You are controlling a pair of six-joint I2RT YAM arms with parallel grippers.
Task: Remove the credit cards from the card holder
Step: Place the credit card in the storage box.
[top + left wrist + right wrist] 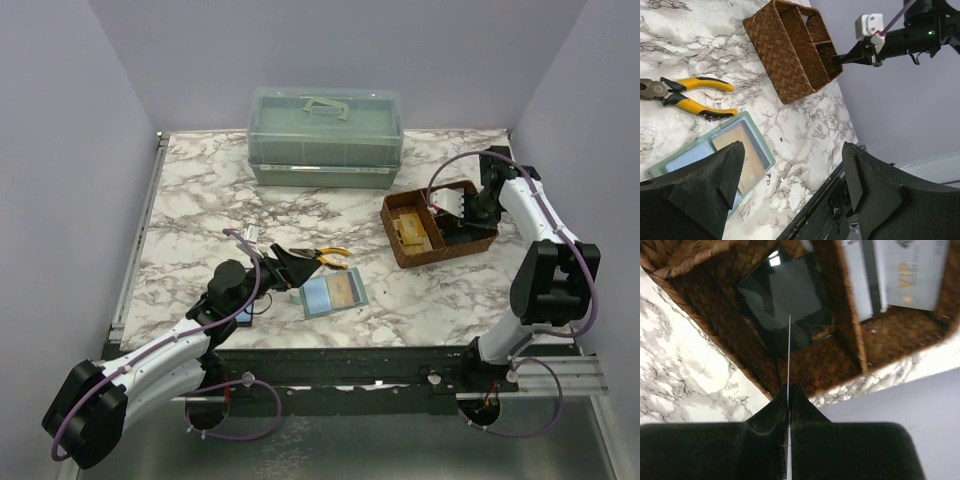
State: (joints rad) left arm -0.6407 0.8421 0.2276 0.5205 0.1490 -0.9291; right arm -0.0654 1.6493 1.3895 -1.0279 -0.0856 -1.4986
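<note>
The pale teal card holder [333, 293] lies open on the marble near the front edge. In the left wrist view the card holder [756, 134] holds a tan card [740, 157] and a bluish card [687, 160] in its pockets. My left gripper [285, 267] is open and empty, just left of the holder; it also shows in the left wrist view [792, 185]. My right gripper [789, 390] is shut on a thin card [789, 350], seen edge-on, above the brown woven tray [400, 250]. A dark card [785, 300] and pale cards [900, 272] lie in the tray.
Yellow-handled pliers [322, 257] lie just behind the card holder. A green lidded toolbox [325, 135] stands at the back centre. The woven tray [790, 55] sits at the right, close to the table's right edge. The table's front edge [810, 210] is just beyond the holder.
</note>
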